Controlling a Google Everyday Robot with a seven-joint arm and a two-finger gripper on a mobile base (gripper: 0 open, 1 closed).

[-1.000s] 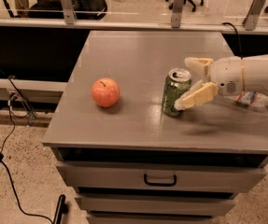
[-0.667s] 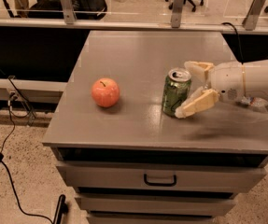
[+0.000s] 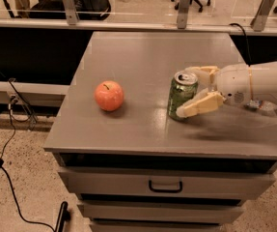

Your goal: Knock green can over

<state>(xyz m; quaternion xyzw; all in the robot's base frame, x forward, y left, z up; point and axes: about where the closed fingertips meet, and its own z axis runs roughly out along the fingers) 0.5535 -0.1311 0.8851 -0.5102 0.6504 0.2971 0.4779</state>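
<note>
While my gripper (image 3: 187, 92) reaches in from the tabletop's right edge, its two fingers (image 3: 200, 104) stand apart, one behind the green can (image 3: 178, 92) and one in front, low, seemingly touching its side. The can stands upright, long axis vertical, right of centre and nearer the front edge, just on the apple's side of my palm. A shove toward the left edge should topple it, I judge. I count one can, one apple (image 3: 109, 95), one gripper.

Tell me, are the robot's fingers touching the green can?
Cannot tell. In the camera view the gripper has its fingers spread either side of the green can; the nearer one overlaps the can's lower part, hiding any gap or contact.
</note>
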